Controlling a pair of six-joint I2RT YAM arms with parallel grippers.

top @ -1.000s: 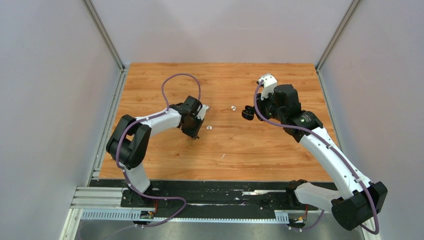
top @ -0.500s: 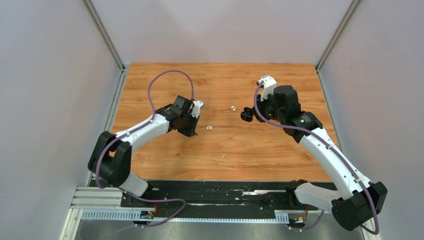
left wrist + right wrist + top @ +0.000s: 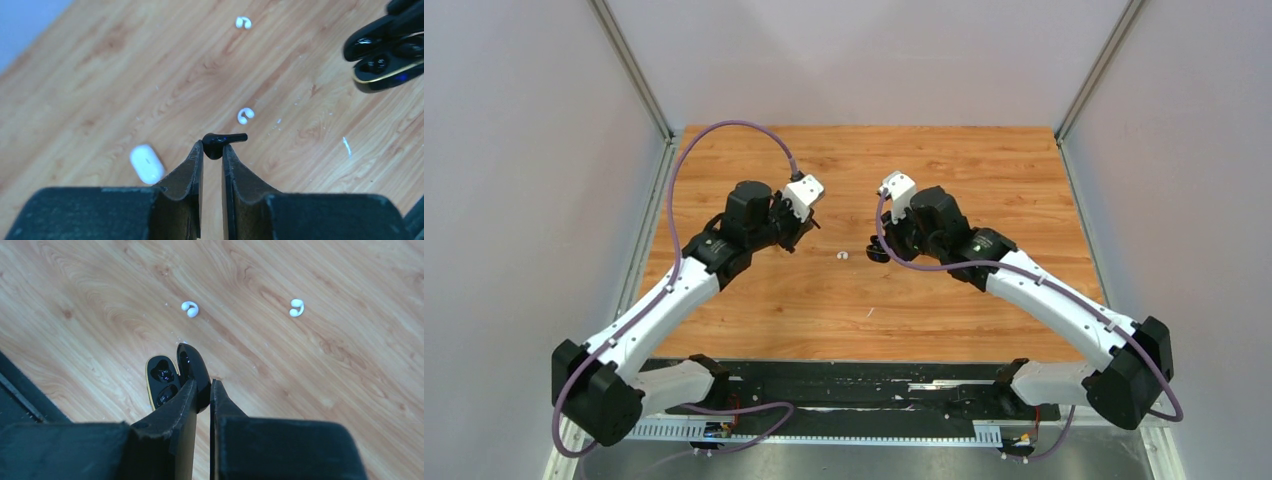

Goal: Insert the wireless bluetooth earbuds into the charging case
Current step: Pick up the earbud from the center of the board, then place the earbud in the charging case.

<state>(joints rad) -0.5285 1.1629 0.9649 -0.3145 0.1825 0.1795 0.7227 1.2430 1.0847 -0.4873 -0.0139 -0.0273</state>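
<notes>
Black earbud [image 3: 224, 139] clamped in left pincer [image 3: 212, 148], raised | charging case [image 3: 161, 377] open, lid clamped in right pincer [image 3: 204, 386], carried left toward it | insertion looks near

Glossy black case [image 3: 161, 376] and earbud [image 3: 215, 144], wood-grain table [image 3: 310, 390]

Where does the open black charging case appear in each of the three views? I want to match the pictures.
Top external: the open black charging case is just right of centre.
Left wrist: top right corner.
Right wrist: left of centre, its lid pinched in the right claw.
Shared landmark: the white earbud lying beside it.
</notes>
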